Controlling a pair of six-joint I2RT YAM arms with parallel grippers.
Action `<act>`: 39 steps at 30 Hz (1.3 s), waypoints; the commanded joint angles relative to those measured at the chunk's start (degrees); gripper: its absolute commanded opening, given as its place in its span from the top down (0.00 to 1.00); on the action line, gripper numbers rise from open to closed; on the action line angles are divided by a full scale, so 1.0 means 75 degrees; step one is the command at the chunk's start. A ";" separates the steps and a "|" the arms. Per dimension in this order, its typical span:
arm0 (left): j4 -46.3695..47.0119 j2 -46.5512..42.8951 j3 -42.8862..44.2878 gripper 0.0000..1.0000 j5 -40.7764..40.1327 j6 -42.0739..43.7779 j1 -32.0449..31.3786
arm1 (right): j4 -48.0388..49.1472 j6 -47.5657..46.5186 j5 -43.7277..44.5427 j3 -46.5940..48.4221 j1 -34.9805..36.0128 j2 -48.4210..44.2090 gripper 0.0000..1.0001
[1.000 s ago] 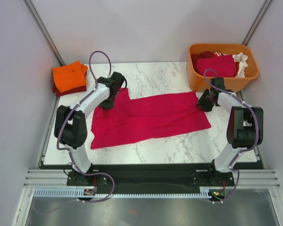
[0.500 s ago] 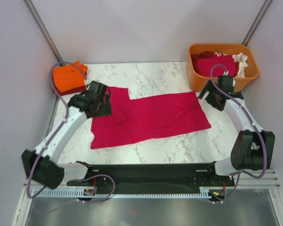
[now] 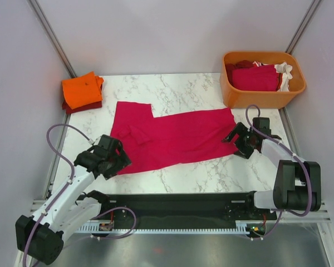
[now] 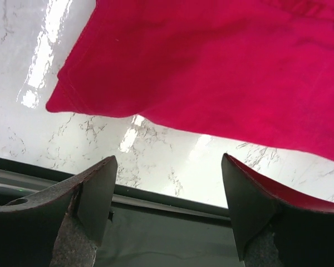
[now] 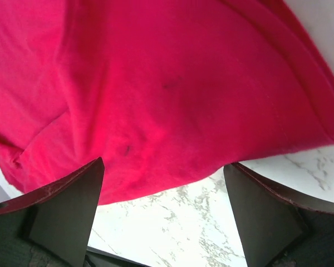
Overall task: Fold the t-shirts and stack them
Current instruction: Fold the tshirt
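A bright crimson-pink t-shirt [image 3: 175, 138] lies spread flat across the marble table [image 3: 200, 175]. My left gripper [image 3: 121, 160] is open and empty at the shirt's near-left corner. In the left wrist view the shirt [image 4: 211, 67] lies just beyond the open gripper [image 4: 167, 194], which hangs over the table's near edge. My right gripper [image 3: 235, 140] is open and empty at the shirt's near-right corner. In the right wrist view the shirt's hem [image 5: 172, 94] lies just ahead of the gripper [image 5: 164, 206]. A folded orange shirt [image 3: 82, 89] sits on a folded dark red one [image 3: 72, 107] at the back left.
A rigid orange plastic tub [image 3: 234, 92] stands at the back right, holding crimson [image 3: 255, 77] and white [image 3: 284, 72] cloth. A black rail [image 3: 178, 203] runs along the table's near edge. Grey walls enclose the table on three sides.
Both arms have swung from the shirt's far edge to its near corners. The left arm moved the most, down to the near-left corner. The shirt lies much as before.
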 commanded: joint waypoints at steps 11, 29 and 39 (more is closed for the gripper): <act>0.0816 0.1380 -0.0523 0.08 -0.1495 -0.1179 0.0405 | 0.0158 -0.0376 -0.0317 0.0321 -0.0008 -0.0740 0.04; 0.1894 0.1650 -0.0980 0.98 -0.1695 -0.0746 0.0686 | -0.0604 -0.0201 0.2437 -0.0300 -0.0020 -0.1127 0.17; 0.2187 0.1580 -0.0898 0.98 -0.1203 -0.0148 0.1341 | 0.0345 -0.0435 0.2520 -0.0429 -0.0137 -0.0190 0.80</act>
